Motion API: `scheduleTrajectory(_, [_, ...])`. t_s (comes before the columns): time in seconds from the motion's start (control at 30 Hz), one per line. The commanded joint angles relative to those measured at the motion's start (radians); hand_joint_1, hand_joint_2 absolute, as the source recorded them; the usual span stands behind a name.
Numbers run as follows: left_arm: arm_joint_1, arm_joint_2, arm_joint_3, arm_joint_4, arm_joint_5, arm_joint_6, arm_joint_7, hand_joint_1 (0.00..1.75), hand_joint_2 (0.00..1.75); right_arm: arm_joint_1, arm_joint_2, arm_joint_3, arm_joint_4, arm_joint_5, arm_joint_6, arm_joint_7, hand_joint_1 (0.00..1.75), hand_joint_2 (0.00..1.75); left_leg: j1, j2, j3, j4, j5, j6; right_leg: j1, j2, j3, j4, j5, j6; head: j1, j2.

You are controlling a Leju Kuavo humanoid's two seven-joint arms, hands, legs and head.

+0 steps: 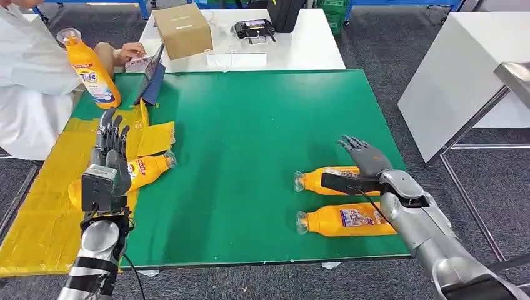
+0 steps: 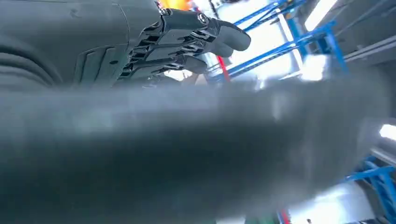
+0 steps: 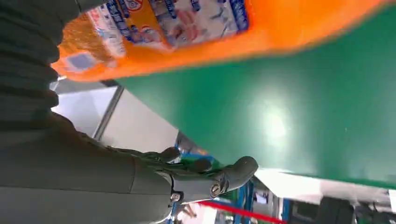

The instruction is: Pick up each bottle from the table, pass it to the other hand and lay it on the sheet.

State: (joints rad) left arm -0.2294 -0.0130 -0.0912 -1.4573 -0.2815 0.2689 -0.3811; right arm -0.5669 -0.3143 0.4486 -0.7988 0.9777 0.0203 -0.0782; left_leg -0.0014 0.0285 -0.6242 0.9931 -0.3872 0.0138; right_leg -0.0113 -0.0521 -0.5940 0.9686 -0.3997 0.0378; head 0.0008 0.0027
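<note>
Two orange bottles lie on their sides on the green mat [image 1: 250,144] at the right: a far one [image 1: 315,179] and a near one [image 1: 347,220]. My right hand [image 1: 364,157] is open right over the far bottle's body, fingers stretched out. The right wrist view shows that bottle [image 3: 210,32] close by the palm and the straight fingers [image 3: 205,179]. Another orange bottle [image 1: 148,169] lies on the yellow sheet [image 1: 37,206] at the left. Beside it my left hand [image 1: 111,140] is open and holds nothing; its fingers [image 2: 187,37] are extended.
A person in white at the far left is beside an upright orange bottle [image 1: 94,69] on the mat's corner. A dark tablet [image 1: 152,78] leans there. Behind the mat a white table [image 1: 300,50] carries a cardboard box [image 1: 182,30] and a controller [image 1: 253,28]. Another white table [image 1: 462,75] stands at the right.
</note>
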Motion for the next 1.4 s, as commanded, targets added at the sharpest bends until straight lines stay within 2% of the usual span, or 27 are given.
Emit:
scheduleTrajectory(0.03, [0.021,0.004,-0.038,-0.051,0.010,0.015,-0.021,0.00,1.75,0.029,0.019,-0.030,0.130,-0.075,0.038,-0.050,0.00,1.75,0.001,-0.006,-0.001,0.000,0.002,0.000,0.000,0.000,0.001,0.000,-0.001,0.000,0.000,0.000])
scheduleTrajectory(0.1, [0.030,0.003,-0.046,-0.056,0.021,0.019,-0.028,0.00,1.75,0.030,0.012,-0.061,0.120,-0.149,0.093,-0.093,0.00,1.75,0.000,-0.007,-0.005,-0.002,0.006,0.002,-0.001,-0.001,0.007,-0.002,0.002,0.001,0.000,0.000])
scheduleTrajectory(0.13, [0.029,0.004,-0.052,-0.052,0.027,0.024,-0.037,0.00,1.75,0.030,0.001,-0.066,0.111,-0.186,0.131,-0.118,0.00,1.75,0.000,-0.006,-0.011,0.000,0.009,0.002,0.000,0.000,0.001,0.000,0.007,0.004,-0.001,0.000])
scheduleTrajectory(0.23, [0.026,0.007,-0.074,-0.038,0.042,0.036,-0.053,0.00,1.75,0.048,-0.016,-0.075,0.061,-0.282,0.180,-0.181,0.00,1.75,0.000,-0.007,-0.009,0.000,0.007,0.001,0.000,0.000,0.003,0.000,0.006,0.002,0.000,0.000])
scheduleTrajectory(0.33, [0.035,0.012,-0.083,-0.042,0.048,0.051,-0.058,0.00,1.75,0.091,-0.015,-0.079,-0.035,-0.361,0.161,-0.228,0.00,1.75,0.000,-0.007,-0.011,0.000,0.008,0.001,0.000,-0.002,0.002,0.000,0.006,0.002,0.000,0.000])
scheduleTrajectory(0.4, [0.050,0.010,-0.081,-0.054,0.047,0.055,-0.058,0.00,1.75,0.114,-0.031,-0.053,-0.112,-0.330,0.111,-0.162,0.00,1.75,0.000,-0.008,-0.011,0.000,0.008,0.002,0.000,-0.002,0.002,0.000,0.005,0.004,0.000,0.000])
scheduleTrajectory(0.47, [0.055,0.009,-0.080,-0.059,0.047,0.057,-0.058,0.00,1.75,0.113,-0.031,-0.047,-0.124,-0.329,0.110,-0.152,0.00,1.75,0.000,-0.006,-0.013,0.000,0.008,0.002,0.000,-0.001,0.000,0.001,0.006,0.004,0.000,0.000])
scheduleTrajectory(0.57, [0.071,-0.003,-0.076,-0.084,0.038,0.056,-0.040,0.00,1.75,0.078,-0.027,0.015,-0.063,-0.156,0.010,0.043,0.00,1.75,0.000,-0.006,-0.011,0.001,0.006,0.001,-0.001,0.002,0.001,0.001,0.004,0.004,0.000,0.000])
scheduleTrajectory(0.63, [0.076,-0.009,-0.081,-0.098,0.035,0.051,-0.031,0.00,1.75,0.054,-0.021,0.039,0.017,-0.066,-0.008,0.112,0.00,1.75,-0.001,-0.005,-0.014,0.000,0.008,0.002,0.000,0.000,-0.002,0.001,0.006,0.005,0.000,0.000])
scheduleTrajectory(0.67, [0.073,-0.014,-0.084,-0.101,0.034,0.046,-0.027,0.00,1.75,0.042,-0.025,0.073,0.071,0.023,0.003,0.177,0.31,1.75,0.000,-0.004,-0.012,0.000,0.007,0.001,0.000,0.002,-0.001,0.001,0.005,0.004,0.000,0.000])
scheduleTrajectory(0.73, [0.060,-0.021,-0.091,-0.089,0.034,0.038,-0.024,0.00,1.75,0.032,-0.033,0.098,0.144,0.084,0.029,0.199,0.87,1.75,0.000,-0.005,-0.012,0.001,0.006,0.001,0.000,0.002,0.001,0.000,0.005,0.004,0.000,0.000])
scheduleTrajectory(0.77, [0.051,-0.024,-0.093,-0.078,0.034,0.038,-0.024,0.00,1.75,0.030,-0.035,0.101,0.176,0.103,0.028,0.200,0.94,1.75,0.000,-0.007,-0.013,0.000,0.007,0.001,0.000,-0.001,0.000,0.000,0.005,0.004,0.000,0.000])
scheduleTrajectory(0.8, [0.042,-0.025,-0.098,-0.064,0.036,0.033,-0.024,0.00,1.75,0.026,-0.036,0.109,0.205,0.122,0.038,0.203,0.86,1.75,0.000,-0.007,-0.011,0.001,0.006,0.001,0.000,0.001,0.002,0.000,0.004,0.004,0.000,0.000])
scheduleTrajectory(0.97, [0.036,-0.026,-0.101,-0.052,0.036,0.035,-0.024,0.00,1.75,0.024,-0.032,0.108,0.223,0.138,0.032,0.201,0.87,1.75,0.001,-0.009,-0.012,0.000,0.008,0.001,0.001,-0.003,0.001,-0.001,0.005,0.004,0.000,0.000])
scheduleTrajectory(1.0, [0.033,-0.026,-0.104,-0.053,0.040,0.029,-0.027,0.00,1.75,0.021,-0.026,0.114,0.224,0.151,0.033,0.210,0.98,1.75,0.000,-0.009,-0.011,0.000,0.008,0.002,0.000,-0.003,0.002,-0.001,0.005,0.004,0.000,0.000])
scheduleTrajectory(1.03, [0.021,-0.029,-0.109,-0.057,0.044,0.024,-0.022,0.00,1.75,0.013,-0.015,0.122,0.225,0.167,0.037,0.222,1.36,1.75,0.000,-0.009,-0.011,0.000,0.008,0.002,0.000,-0.004,0.001,-0.001,0.005,0.004,0.000,0.000])
scheduleTrajectory(1.1, [0.028,-0.030,-0.108,-0.056,0.043,0.027,-0.013,0.00,1.75,0.016,-0.006,0.112,0.232,0.172,0.032,0.234,1.75,1.75,0.000,-0.008,-0.011,0.000,0.009,0.002,0.000,-0.003,0.000,-0.001,0.006,0.004,0.000,0.000])
scheduleTrajectory(1.23, [0.065,-0.023,-0.097,-0.075,0.043,0.032,-0.020,0.00,1.75,0.018,0.028,0.052,0.211,0.145,-0.056,0.186,1.75,1.75,0.000,-0.009,-0.007,-0.001,0.008,0.002,-0.001,-0.002,0.001,-0.002,0.004,0.002,0.000,0.000])
scheduleTrajectory(1.3, [0.097,-0.019,-0.097,-0.118,0.030,0.022,-0.017,0.00,1.75,0.039,0.061,-0.012,0.125,0.109,-0.144,0.161,1.75,1.75,0.000,-0.005,-0.007,-0.001,0.008,0.002,-0.001,0.001,0.001,-0.002,0.005,0.002,0.000,0.000])
scheduleTrajectory(1.33, [0.117,-0.014,-0.105,-0.142,0.014,0.002,-0.005,0.00,1.75,0.072,0.082,-0.064,0.027,0.076,-0.203,0.136,1.75,1.75,0.000,-0.005,-0.006,-0.002,0.008,0.002,-0.001,0.002,0.005,-0.003,0.005,0.002,0.000,0.000])
scheduleTrajectory(1.37, [0.137,-0.017,-0.106,-0.170,0.005,-0.001,0.001,0.00,1.75,0.096,0.086,-0.072,-0.063,0.089,-0.161,0.170,1.75,1.75,0.000,-0.002,-0.007,0.000,0.007,0.002,-0.001,0.003,0.005,-0.001,0.007,0.004,0.000,0.000])
scheduleTrajectory(1.4, [0.139,-0.018,-0.107,-0.171,0.004,-0.001,0.001,0.00,1.75,0.096,0.088,-0.072,-0.069,0.090,-0.156,0.173,1.75,1.75,0.000,-0.001,-0.007,0.000,0.006,0.002,-0.001,0.006,0.005,-0.001,0.006,0.004,0.000,0.000])
